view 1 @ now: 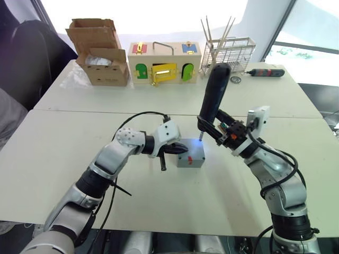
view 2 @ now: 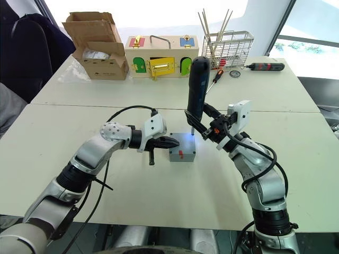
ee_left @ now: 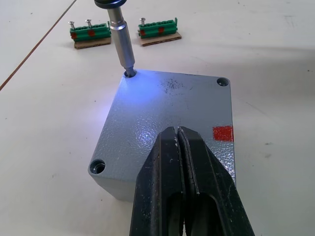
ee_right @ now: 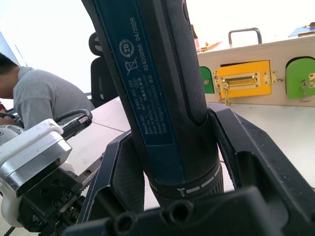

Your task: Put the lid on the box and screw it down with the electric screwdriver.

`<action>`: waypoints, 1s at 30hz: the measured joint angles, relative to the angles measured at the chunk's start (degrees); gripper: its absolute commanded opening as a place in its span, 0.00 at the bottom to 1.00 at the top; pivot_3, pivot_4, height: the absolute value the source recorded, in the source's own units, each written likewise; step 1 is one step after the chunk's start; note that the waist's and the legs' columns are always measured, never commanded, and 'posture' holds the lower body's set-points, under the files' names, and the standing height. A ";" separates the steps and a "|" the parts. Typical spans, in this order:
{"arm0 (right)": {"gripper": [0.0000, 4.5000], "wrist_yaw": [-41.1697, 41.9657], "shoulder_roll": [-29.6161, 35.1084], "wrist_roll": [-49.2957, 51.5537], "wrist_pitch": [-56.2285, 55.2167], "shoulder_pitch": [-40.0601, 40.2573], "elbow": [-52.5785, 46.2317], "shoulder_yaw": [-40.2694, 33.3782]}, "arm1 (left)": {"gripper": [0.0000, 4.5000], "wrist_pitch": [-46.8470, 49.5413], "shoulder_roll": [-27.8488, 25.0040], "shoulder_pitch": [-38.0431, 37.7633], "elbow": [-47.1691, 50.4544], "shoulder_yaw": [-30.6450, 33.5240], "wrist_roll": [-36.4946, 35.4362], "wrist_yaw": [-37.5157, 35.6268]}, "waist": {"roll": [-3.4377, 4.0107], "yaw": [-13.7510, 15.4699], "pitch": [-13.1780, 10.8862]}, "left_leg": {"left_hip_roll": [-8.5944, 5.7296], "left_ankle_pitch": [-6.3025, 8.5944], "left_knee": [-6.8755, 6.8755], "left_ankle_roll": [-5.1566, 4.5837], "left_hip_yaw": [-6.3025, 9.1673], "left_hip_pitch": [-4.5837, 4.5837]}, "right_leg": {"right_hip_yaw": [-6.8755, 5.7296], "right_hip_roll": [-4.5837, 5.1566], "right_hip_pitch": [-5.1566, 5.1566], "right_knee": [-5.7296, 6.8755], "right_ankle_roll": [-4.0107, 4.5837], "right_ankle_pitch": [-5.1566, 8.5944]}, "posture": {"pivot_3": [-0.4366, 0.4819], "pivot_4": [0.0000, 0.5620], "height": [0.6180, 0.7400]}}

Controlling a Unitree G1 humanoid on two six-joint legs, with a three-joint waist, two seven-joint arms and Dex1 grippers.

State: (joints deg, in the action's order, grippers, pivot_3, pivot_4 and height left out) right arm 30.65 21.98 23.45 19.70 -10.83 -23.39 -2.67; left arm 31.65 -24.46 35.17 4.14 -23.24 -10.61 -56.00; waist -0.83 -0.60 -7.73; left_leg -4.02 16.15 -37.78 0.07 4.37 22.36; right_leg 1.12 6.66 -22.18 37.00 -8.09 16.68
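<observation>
The grey box, with a red mark on its side, stands at mid-table. The lid lies on top of it. My right gripper is shut on the electric screwdriver and holds it nearly upright. Its metal bit sits in the lid's far corner hole, lit by a blue glow. My left gripper is shut, with its tips over the lid's left edge. I cannot tell whether they touch it. In the right wrist view both fingers clamp the driver's dark blue body.
At the table's back stand a cardboard carton, a wooden box with coloured doors and a wire rack. A black-and-red tool lies to the rack's right. Two green terminal blocks lie to the right of the box. A person in grey sits nearby.
</observation>
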 measured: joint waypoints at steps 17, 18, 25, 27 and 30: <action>0.43 -5.68 10.66 20.63 26.46 -16.17 -4.59 -12.13 | 0.00 -0.05 0.17 -0.31 0.52 3.40 -1.95 0.21 | 0.61 0.06 -0.80 | -0.07 -0.14 -0.08 0.22 0.06 0.94 | -0.01 0.12 -0.89 0.06 0.00 -0.01 | 0.48 0.27 0.92; 0.43 -6.16 11.51 23.77 28.26 -18.08 -4.55 -14.13 | 0.00 1.03 1.05 -0.33 0.37 4.91 -2.99 1.13 | 0.58 0.05 -0.90 | -0.07 -0.22 -0.15 0.34 0.07 1.17 | -0.03 0.11 -1.13 0.13 0.00 -0.02 | 0.48 0.27 0.92; 0.43 -10.35 17.37 32.94 37.47 -23.04 0.59 -18.92 | 0.00 6.28 1.36 0.57 1.81 13.19 -9.31 3.19 | 0.52 0.05 -1.12 | -0.11 -0.29 -0.18 0.45 0.04 1.18 | -0.04 0.15 -1.08 0.13 0.00 -0.02 | 0.48 0.27 0.92; 0.43 -8.22 23.38 32.96 41.18 -22.75 2.71 -17.37 | 0.00 7.08 0.12 0.51 4.01 12.68 -9.81 2.45 | 0.55 0.23 -1.38 | -0.14 -0.22 -0.20 0.31 0.03 1.22 | -0.04 0.17 -1.08 0.11 0.00 -0.02 | 0.48 0.27 0.92; 0.43 -5.06 33.56 31.87 46.57 -22.76 8.38 -16.77 | 0.00 7.90 -3.36 0.42 9.17 11.38 -10.23 0.16 | 0.57 0.29 -1.66 | -0.14 -0.16 -0.24 0.20 0.00 1.26 | -0.04 0.19 -1.08 0.06 0.00 -0.02 | 0.48 0.27 0.92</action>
State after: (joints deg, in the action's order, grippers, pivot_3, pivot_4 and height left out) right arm 25.60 55.54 55.32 66.27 -33.59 -15.01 -19.43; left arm 39.55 -27.82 35.59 13.31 -11.85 -20.84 -55.84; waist -0.27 -0.31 -9.39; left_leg -4.16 15.99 -38.02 0.27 4.36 23.62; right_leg 1.08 6.85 -23.26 37.06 -8.09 16.66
